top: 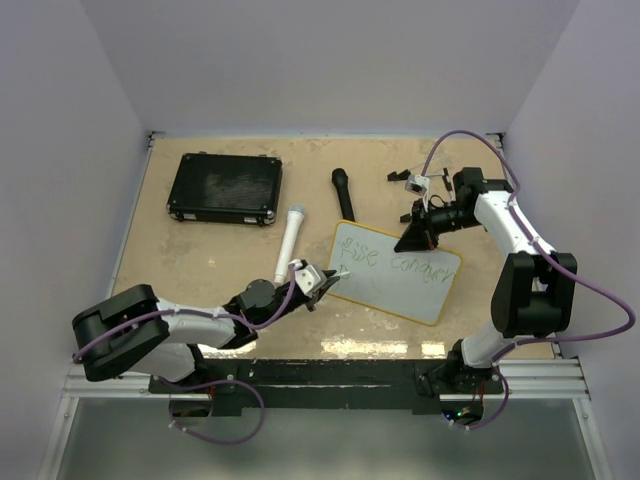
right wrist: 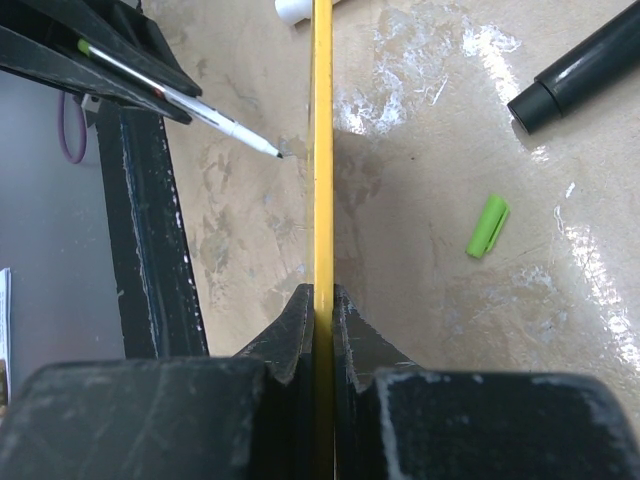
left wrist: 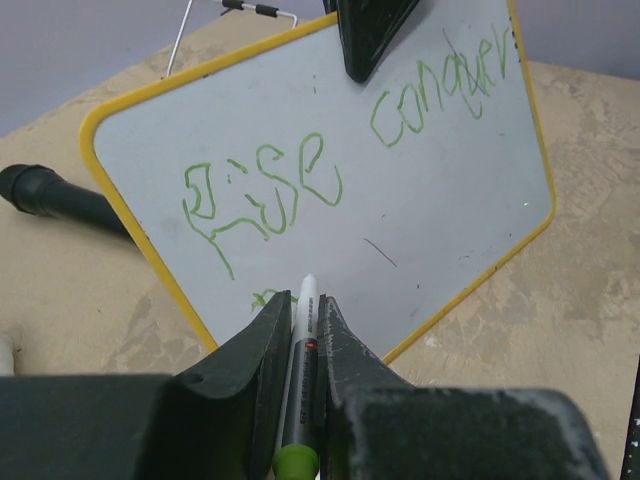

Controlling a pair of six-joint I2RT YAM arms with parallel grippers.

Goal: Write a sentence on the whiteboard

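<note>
The left gripper [left wrist: 300, 335] is clamped tight on the marker [left wrist: 305, 300], tip just beside the whiteboard [left wrist: 430, 220]. The right gripper [right wrist: 318, 300] pinches its rim. Advise light, even strokes below the sentence [left wrist: 265, 195].

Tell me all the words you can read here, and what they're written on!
"Rise": green handwriting on the whiteboard.
"conquer": green handwriting on the same whiteboard, upper right.
Small green mark below "Rise": too little to read.
Print on the marker barrel: too small to read.
</note>
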